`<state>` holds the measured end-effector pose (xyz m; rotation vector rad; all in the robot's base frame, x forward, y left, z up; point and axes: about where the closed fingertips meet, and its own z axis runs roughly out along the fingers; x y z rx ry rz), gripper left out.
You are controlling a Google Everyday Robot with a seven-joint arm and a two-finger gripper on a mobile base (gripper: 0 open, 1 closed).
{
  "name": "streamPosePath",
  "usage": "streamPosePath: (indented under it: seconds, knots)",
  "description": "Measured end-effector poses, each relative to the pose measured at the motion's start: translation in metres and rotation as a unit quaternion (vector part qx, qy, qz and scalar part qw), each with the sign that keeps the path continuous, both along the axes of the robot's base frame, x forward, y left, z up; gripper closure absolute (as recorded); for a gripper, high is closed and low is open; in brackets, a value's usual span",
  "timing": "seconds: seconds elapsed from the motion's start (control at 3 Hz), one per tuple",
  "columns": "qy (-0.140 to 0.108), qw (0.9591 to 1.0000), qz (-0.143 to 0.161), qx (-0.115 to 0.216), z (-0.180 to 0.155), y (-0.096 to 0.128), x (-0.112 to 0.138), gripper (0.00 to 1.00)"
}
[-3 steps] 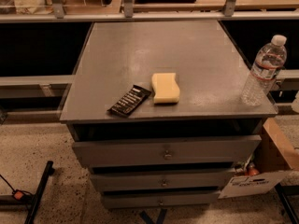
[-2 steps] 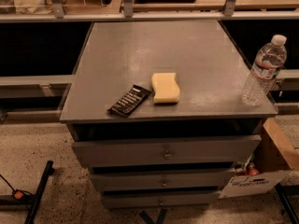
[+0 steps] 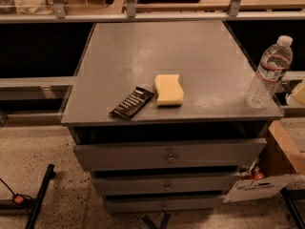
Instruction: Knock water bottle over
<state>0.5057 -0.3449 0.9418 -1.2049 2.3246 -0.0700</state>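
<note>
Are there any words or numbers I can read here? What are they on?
No text here can be read for sure.
On the water bottle: a white-and-red label band, print too small to read.
On the black packet: white marks, too blurred to read.
On the white tag on the cardboard box: dark print, too blurred to read.
Only the tip of the claw is in view.

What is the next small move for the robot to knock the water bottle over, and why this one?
Probably bring the gripper, whose tip is just in view at the right edge, in toward the front right corner of the cabinet top. The water bottle stands upright there, apart from the yellow sponge and the black packet, so a sideways push near its cap looks unobstructed.
</note>
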Motion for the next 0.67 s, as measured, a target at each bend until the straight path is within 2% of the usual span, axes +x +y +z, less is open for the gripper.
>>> streamPosePath:
  seconds: [0.67]
  knots:
    - [-0.012,0.9999,-0.004,0.007,-0.0036,0.0103,0.0099,0.00]
